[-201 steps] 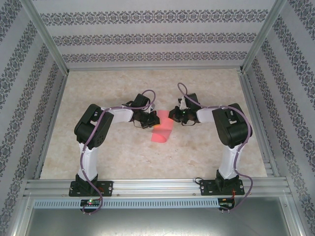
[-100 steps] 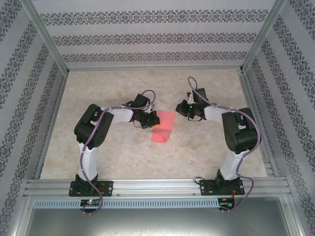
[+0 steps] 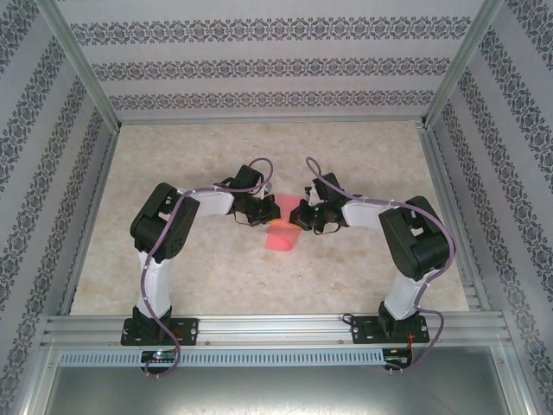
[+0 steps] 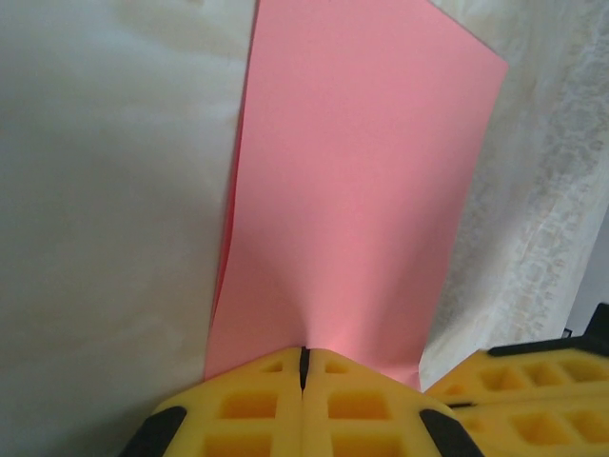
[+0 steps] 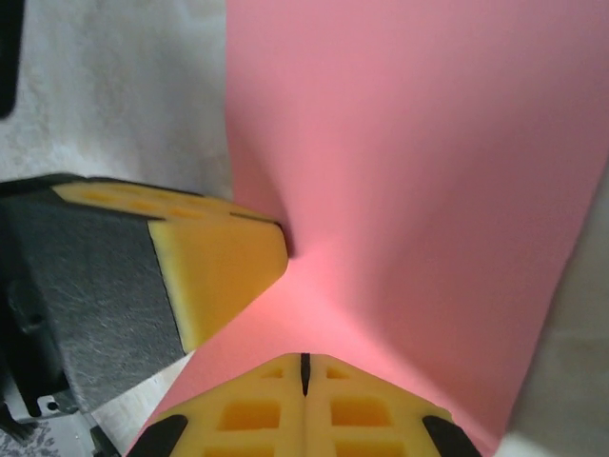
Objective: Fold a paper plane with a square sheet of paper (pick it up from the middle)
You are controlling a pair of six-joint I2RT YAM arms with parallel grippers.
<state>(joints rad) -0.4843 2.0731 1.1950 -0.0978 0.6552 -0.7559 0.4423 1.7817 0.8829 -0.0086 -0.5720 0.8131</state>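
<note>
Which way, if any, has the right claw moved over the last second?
Yes. The right gripper pulled back rightward from the pink sheet of paper, then returned leftward. Its closed tips now touch the sheet, beside the left gripper.

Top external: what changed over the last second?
The right gripper swung away toward the far right, then came back to the square sheet of paper. Its shut tips now touch the paper beside the left gripper. The left gripper, also shut, and the paper stayed put.

Left claw (image 3: 269,211), right claw (image 3: 295,216) close together, both over middle of pink paper (image 3: 281,239).
</note>
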